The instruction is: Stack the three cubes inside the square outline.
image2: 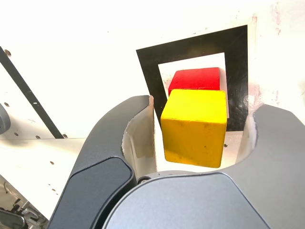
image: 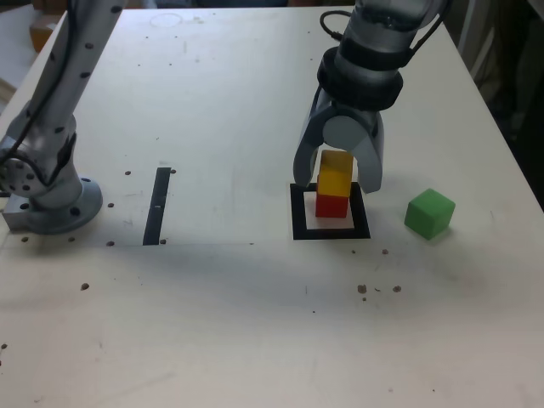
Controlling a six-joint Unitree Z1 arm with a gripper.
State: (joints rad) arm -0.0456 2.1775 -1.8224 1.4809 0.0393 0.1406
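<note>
Yellow cube [image: 335, 172] stacked on red cube [image: 332, 205] inside square outline [image: 331, 231]; tool [image: 338, 174] spread wide around both, released, gripping nothing; green cube [image: 429, 212] left on table [image: 255, 314], well apart, not yet stacked

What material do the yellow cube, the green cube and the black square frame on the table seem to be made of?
The yellow cube looks like painted wood or hard plastic: matte, even colour, crisp edges, no visible grain. The green cube looks the same kind, matte and solid-coloured, though too small to judge further. The black square frame seems to be flat tape or print lying flush on the table.
</note>
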